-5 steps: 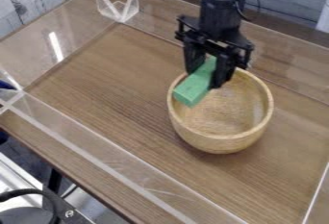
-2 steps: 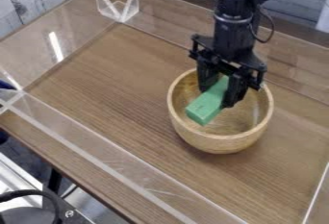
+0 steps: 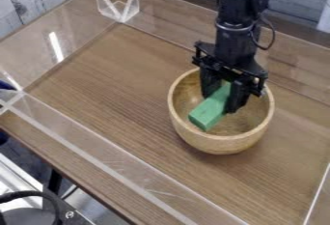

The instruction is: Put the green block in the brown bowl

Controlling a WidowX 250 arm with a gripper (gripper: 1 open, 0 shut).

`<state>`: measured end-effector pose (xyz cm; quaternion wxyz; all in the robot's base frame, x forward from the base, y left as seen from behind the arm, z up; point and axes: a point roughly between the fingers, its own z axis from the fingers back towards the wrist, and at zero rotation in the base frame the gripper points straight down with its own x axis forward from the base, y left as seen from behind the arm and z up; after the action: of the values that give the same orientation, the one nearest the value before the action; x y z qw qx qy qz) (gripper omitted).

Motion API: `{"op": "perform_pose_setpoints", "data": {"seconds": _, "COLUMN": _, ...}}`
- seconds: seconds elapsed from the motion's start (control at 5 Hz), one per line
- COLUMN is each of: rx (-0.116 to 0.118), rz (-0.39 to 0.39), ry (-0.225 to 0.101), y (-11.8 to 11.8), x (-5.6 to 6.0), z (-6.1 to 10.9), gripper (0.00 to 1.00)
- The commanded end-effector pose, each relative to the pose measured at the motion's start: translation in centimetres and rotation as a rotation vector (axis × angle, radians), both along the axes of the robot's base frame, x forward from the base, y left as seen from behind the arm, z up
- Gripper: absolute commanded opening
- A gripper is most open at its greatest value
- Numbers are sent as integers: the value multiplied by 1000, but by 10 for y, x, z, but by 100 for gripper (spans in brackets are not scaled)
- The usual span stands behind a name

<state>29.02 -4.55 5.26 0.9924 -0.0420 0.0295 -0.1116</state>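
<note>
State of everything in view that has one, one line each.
Gripper: shut on the green block, over the bowl
Green block: held at a tilt, within the bowl's rim as seen from here
Brown bowl: upright on the table, open top
Table: bearing the bowl

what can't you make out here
- green block's upper end: behind the dark fingers, camera view
- whether the block touches the floor of the brown bowl: one angle only, block in the way
- black coiled thing, bottom left: cut off by the edge
</note>
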Motion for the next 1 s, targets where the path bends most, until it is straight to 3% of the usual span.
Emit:
{"op": "perform_pose_setpoints", "data": {"seconds": 0.0, "rx": -14, "rz": -1, "ry": -42, "y": -1, "x": 6, "z": 8, "gripper": 0}}
{"op": "perform_pose_setpoints", "data": {"seconds": 0.8, "rx": -44, "rz": 4, "ry": -67, "y": 3, "x": 8, "z": 9, "gripper": 0}}
